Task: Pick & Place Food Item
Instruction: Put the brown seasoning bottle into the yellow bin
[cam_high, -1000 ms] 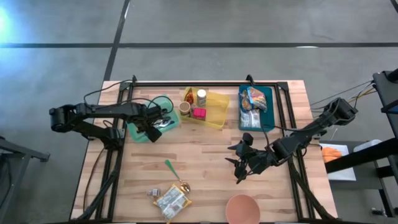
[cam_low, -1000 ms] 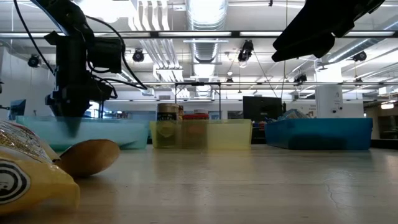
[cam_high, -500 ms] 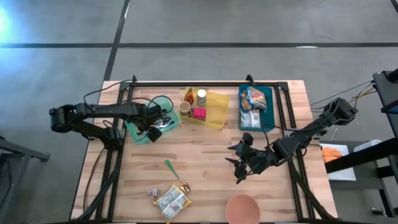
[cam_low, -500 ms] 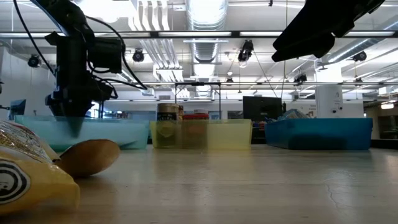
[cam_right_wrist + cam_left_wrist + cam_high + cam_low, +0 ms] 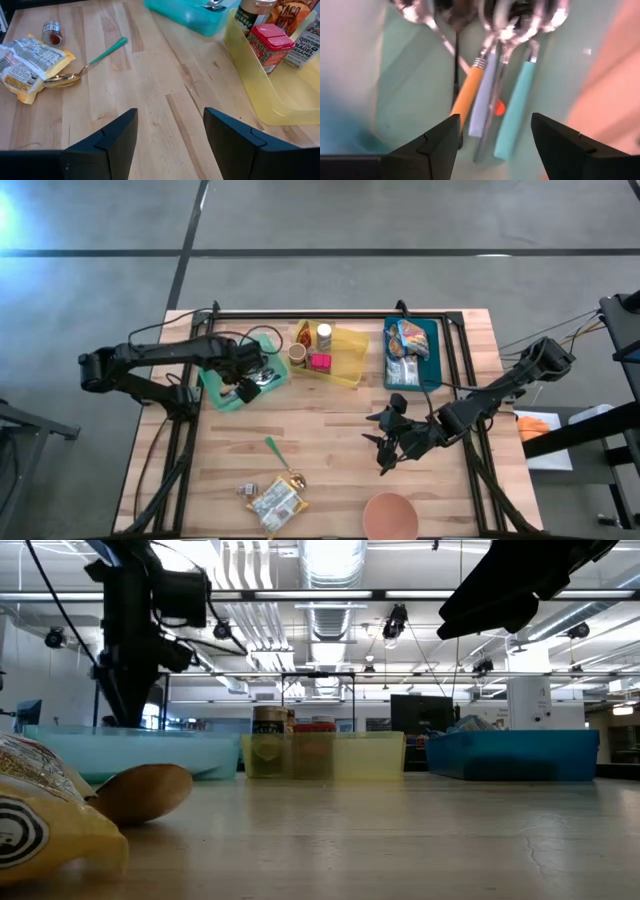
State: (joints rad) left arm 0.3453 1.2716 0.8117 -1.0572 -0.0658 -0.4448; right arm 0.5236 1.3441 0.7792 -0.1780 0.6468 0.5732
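Your left gripper [image 5: 243, 387] is hanging over the teal cutlery tray [image 5: 222, 398], jaws parted and grasping nothing; orange-, lilac- and teal-handled spoons [image 5: 492, 110] are lying in the tray just beneath. Your right gripper [image 5: 385, 442] is waiting over bare table [image 5: 330, 430], jaws spread and empty. The food packet [image 5: 275, 504] is lying at the table's near edge, a green-handled spoon [image 5: 280, 460] resting against it, a small spice jar [image 5: 51, 32] beside it.
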